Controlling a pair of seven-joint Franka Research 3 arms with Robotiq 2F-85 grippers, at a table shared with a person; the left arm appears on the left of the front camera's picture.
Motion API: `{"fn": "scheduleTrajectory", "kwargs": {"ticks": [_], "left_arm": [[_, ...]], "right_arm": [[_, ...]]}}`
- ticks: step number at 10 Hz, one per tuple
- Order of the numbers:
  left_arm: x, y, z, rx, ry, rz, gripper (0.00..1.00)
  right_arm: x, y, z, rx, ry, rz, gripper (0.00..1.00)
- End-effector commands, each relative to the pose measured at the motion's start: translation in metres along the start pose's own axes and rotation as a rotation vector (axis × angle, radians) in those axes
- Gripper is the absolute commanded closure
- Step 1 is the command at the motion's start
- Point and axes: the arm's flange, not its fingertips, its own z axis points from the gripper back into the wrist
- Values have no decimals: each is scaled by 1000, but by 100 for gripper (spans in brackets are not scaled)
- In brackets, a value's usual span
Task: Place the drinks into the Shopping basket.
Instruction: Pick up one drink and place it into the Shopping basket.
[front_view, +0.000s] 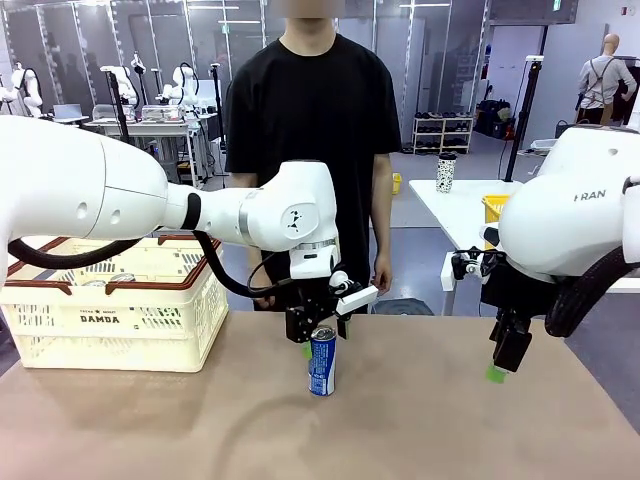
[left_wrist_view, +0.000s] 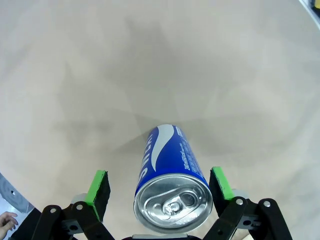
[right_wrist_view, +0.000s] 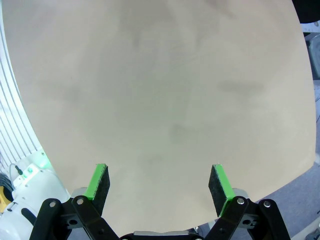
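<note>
A blue drink can (front_view: 322, 362) with white lettering and a silver top stands upright at the middle of the table. My left gripper (front_view: 325, 345) hangs over its top, open, with a green pad on each side of the rim. In the left wrist view the can (left_wrist_view: 170, 175) sits between the pads (left_wrist_view: 98, 190) with gaps on both sides. The cream Shopping basket (front_view: 120, 318) with a reddish-brown rim rests at the table's left. My right gripper (front_view: 505, 362) hovers open above the right side of the table, and my right gripper (right_wrist_view: 159, 185) holds nothing over bare tabletop.
A person in a black shirt (front_view: 315, 120) stands at the far edge behind the can. The table's right edge lies just past my right gripper. A white side table with a yellow bin (front_view: 494, 208) stands behind on the right.
</note>
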Motion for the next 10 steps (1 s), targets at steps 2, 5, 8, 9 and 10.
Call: {"fn": "scheduleTrajectory", "kwargs": {"ticks": [2,5,8,9,10], "left_arm": [[3,3,-1,0,-3,-4,8],[3,-1,-5,-14,13,-1,35],[2,-4,-5,-26,13,0,66],[2,-4,-5,-29,16,-1,73],[3,-5,-5,-27,13,-1,85]], "right_arm": [[-1,0,0,1,6,-2,0],[-1,0,0,1,6,-2,0],[-1,0,0,1,6,-2,0],[-1,0,0,1,6,-2,0],[-1,0,0,1,6,-2,0]]}}
